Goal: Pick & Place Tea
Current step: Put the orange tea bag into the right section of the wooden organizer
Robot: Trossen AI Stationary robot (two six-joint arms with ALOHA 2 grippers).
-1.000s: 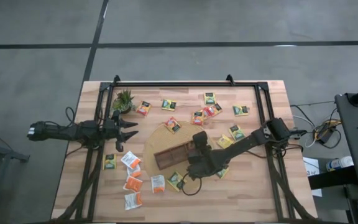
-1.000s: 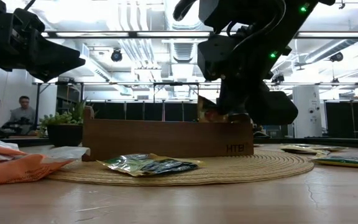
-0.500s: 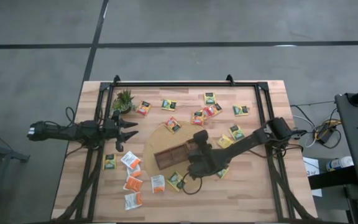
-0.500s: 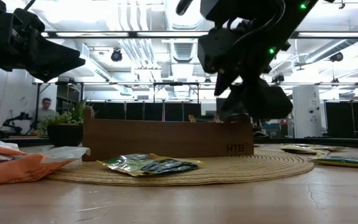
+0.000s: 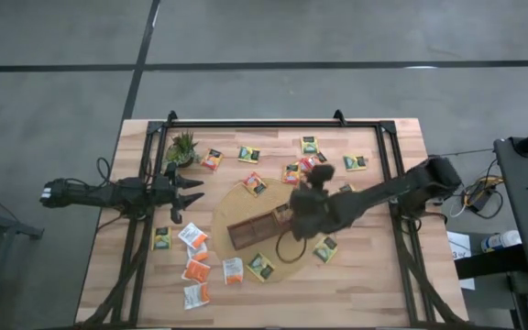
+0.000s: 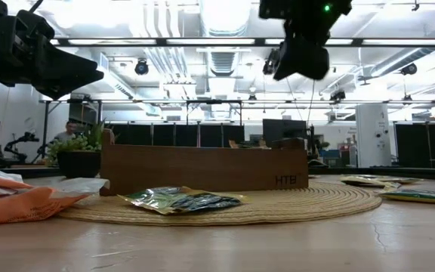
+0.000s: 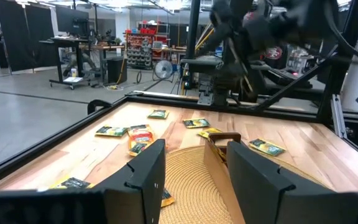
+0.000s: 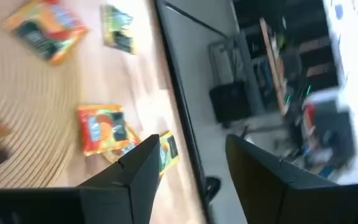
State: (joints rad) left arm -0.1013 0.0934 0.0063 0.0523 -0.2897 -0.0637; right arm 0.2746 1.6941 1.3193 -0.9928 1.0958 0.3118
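Above the brown wooden divided tray (image 5: 262, 228), the right gripper (image 5: 314, 176) is lifted clear with jaws parted and nothing held.

A second ago it was seen low over the tray's right end with something pinched; now it is raised and swung toward the cluster of orange and yellow square tea sachets (image 5: 302, 166) at the table's far side, so a sachet is judged delivered and another pick is being set up. More sachets (image 5: 195, 269) are left scattered around the round woven mat (image 5: 236, 200). The left gripper (image 5: 191, 191) is parked near the small green potted plant (image 5: 182, 147), its jaws open and empty.
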